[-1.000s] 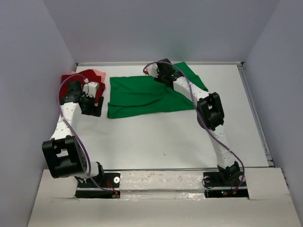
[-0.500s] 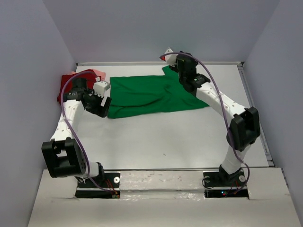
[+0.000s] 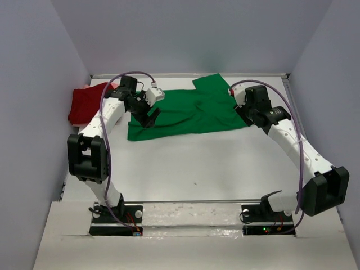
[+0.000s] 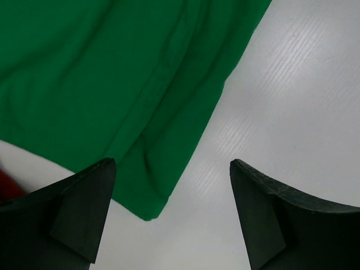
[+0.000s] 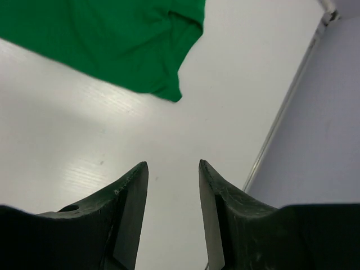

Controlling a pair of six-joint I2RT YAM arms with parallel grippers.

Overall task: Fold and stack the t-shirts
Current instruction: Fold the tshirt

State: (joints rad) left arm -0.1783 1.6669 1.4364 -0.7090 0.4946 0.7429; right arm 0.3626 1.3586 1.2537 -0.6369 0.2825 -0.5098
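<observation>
Left gripper [image 3: 149,116] swung from dark red t-shirt [image 3: 84,104] to green t-shirt's [image 3: 185,112] left edge, spread wide, empty. Right gripper [image 5: 172,163] moved to its right edge, part-spread, empty. Fold probably next.

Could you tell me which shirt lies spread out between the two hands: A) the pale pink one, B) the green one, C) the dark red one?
B: the green t-shirt lies spread flat, while the dark red t-shirt sits folded at the far left.
</observation>
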